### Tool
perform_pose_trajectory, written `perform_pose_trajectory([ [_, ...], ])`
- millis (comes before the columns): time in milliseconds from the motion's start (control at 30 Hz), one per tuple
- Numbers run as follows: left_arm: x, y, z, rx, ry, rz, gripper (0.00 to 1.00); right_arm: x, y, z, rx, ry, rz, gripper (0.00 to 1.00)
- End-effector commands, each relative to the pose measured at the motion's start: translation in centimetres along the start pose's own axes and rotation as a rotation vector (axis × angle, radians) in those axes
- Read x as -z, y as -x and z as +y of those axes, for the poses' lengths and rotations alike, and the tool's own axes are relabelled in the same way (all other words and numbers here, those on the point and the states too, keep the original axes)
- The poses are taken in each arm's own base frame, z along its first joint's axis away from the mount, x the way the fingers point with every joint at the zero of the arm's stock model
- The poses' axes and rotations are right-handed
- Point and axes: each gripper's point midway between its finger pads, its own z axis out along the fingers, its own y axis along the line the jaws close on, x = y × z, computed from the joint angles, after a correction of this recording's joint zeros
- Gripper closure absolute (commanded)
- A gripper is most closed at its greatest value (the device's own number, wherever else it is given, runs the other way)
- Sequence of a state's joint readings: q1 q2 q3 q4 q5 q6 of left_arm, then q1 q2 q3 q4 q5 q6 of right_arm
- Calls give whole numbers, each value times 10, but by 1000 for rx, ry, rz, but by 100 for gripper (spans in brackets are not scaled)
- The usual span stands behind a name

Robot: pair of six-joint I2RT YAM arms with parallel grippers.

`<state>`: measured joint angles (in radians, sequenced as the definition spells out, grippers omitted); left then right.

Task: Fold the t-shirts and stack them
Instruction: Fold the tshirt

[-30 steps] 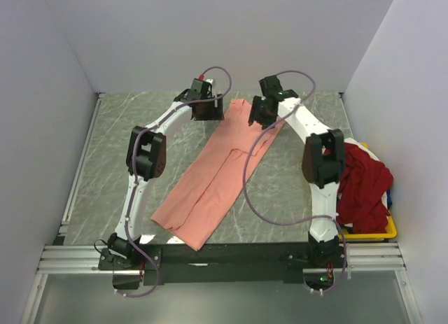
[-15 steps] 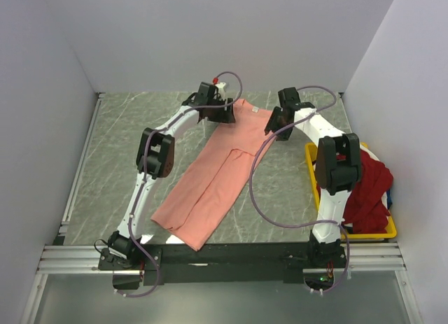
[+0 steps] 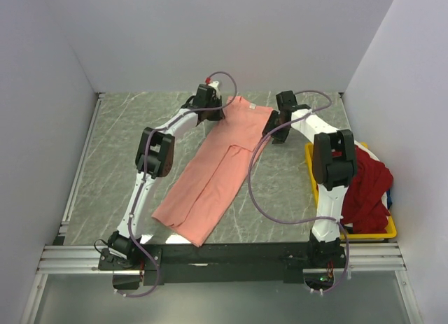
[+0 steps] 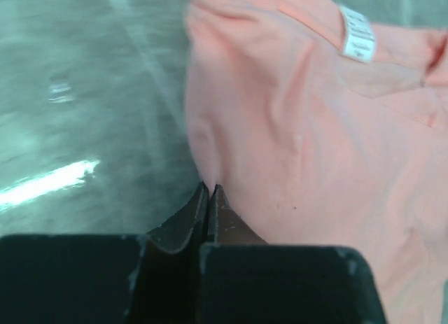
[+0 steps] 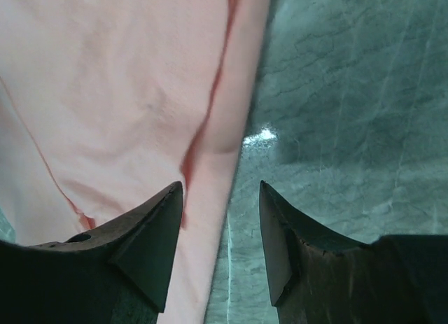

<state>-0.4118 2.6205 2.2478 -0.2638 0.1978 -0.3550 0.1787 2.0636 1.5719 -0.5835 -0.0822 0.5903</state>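
Note:
A salmon-pink t-shirt (image 3: 217, 170) lies folded lengthwise, slanting from the near left to the far middle of the table. My left gripper (image 3: 220, 108) sits at its far left edge. In the left wrist view the jaws are shut (image 4: 208, 187), with the cloth (image 4: 301, 142) puckering at their tips, and a white label (image 4: 357, 33) shows further up. My right gripper (image 3: 269, 122) is at the far right edge. It is open (image 5: 220, 186), with the shirt's side edge (image 5: 217, 128) running between its fingers. A deep red t-shirt (image 3: 365, 184) is heaped at the right.
The yellow bin (image 3: 371, 233) stands at the right edge of the table under the red heap, with a bit of blue cloth (image 3: 389, 198) beside it. White walls close in the far side and both sides of the grey marbled tabletop (image 3: 126, 149).
The left gripper has shut at the shirt's far left edge. Both arms shifted to the right, and the right gripper settled low over the far right edge. The shirt's far end now lies slightly narrower.

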Motion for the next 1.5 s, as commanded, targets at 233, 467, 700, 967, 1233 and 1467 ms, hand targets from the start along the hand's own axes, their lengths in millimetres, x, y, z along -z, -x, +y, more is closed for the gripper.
perform_pose_trajectory([
  [233, 91, 46, 167, 498, 521, -263, 100, 10, 14, 31, 55, 79, -36, 44],
  [467, 103, 36, 182, 558, 567, -274, 71, 15, -29, 56, 167, 105, -6, 42],
  [700, 131, 49, 177, 548, 566, -293, 36, 39, -92, 81, 271, 165, 20, 42],
  [967, 221, 16, 169, 619, 718, -262, 35, 82, -158, 59, 309, 228, 26, 43],
  [1233, 315, -78, 140, 760, 752, -240, 46, 101, -260, 38, 395, 302, 125, 43],
  [1467, 361, -190, 102, 838, 720, -219, 49, 116, -322, 43, 416, 364, 179, 43],
])
